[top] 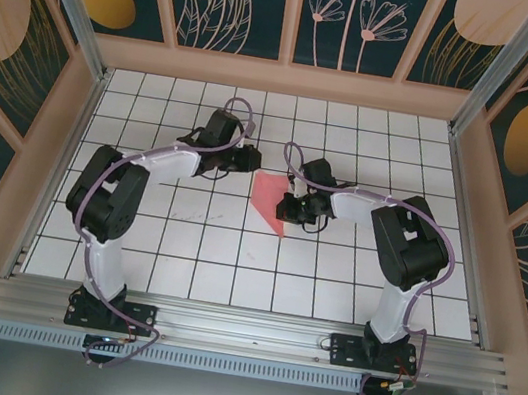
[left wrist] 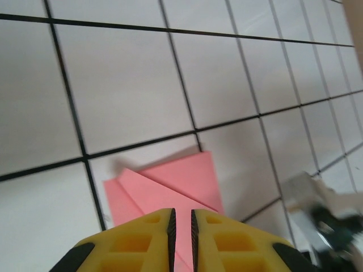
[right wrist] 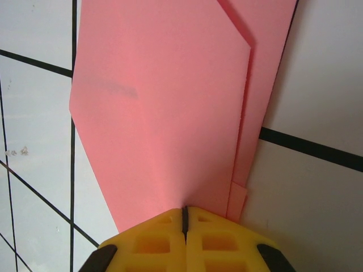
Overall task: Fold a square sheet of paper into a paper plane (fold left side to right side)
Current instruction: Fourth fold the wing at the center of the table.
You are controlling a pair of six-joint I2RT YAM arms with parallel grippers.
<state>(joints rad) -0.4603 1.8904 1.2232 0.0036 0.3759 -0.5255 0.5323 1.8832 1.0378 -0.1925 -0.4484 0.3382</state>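
Observation:
The coral-red sheet of paper lies mid-table, folded into a tapering shape whose point faces the near side. My right gripper is at its right edge. In the right wrist view its jaws are shut on the paper, whose layered flaps spread away from the tips. My left gripper is at the paper's far left corner. In the left wrist view it hovers over the overlapping folds with a narrow gap between the pads, and nothing is pinched.
White gridded tabletop with black lines, walled in by a peach frame and patterned panels. An aluminium rail carries both arm bases along the near edge. Open tiles lie left, right and in front of the paper.

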